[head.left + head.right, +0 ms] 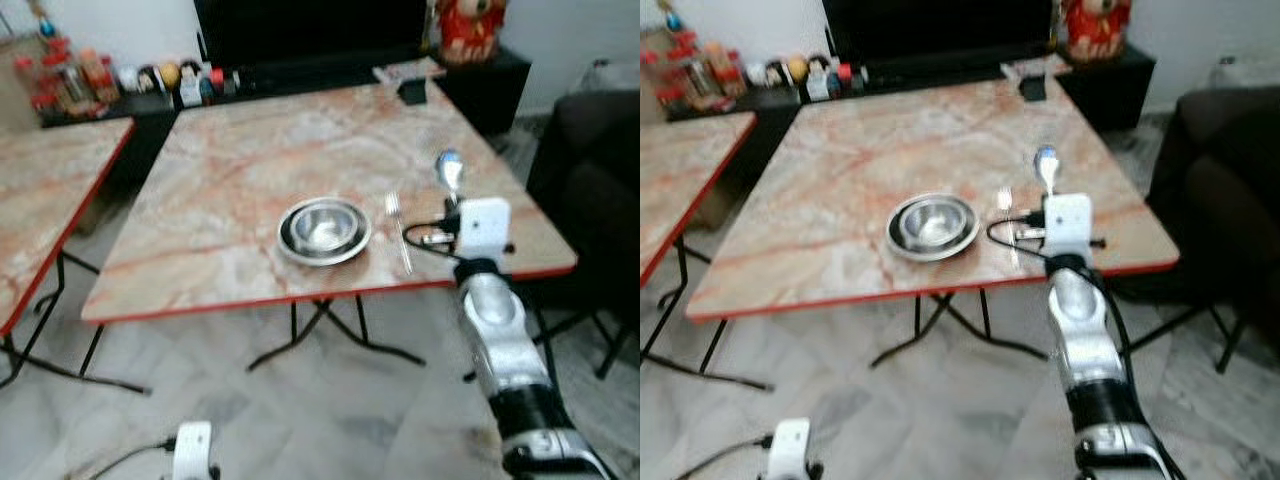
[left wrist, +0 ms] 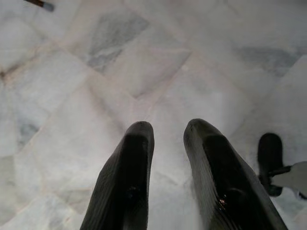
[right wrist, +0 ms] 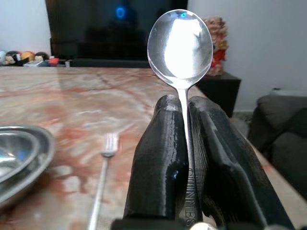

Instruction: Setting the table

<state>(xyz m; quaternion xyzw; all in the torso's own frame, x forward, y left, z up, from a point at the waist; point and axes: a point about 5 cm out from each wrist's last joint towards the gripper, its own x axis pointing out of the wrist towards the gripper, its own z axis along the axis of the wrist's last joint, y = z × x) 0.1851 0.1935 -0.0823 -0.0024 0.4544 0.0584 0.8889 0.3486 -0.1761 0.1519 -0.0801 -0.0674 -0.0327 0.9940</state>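
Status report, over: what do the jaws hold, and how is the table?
Right gripper shut on spoon, above table edge. Left gripper idle over floor, jaws apart. Fork lies right of bowl. Nothing in the way.

Head stereo pair looks forward and down on marble table (image 1: pixel 250 170). Right wrist cam sits close above that tabletop, facing across it. Left wrist cam points down, near white tiled floor (image 2: pixel 158 72).

Your marble-patterned table (image 1: pixel 250 170) with red edging
On it you have a steel bowl (image 1: pixel 324 230) on a plate, a fork (image 1: pixel 399 228) just beside it
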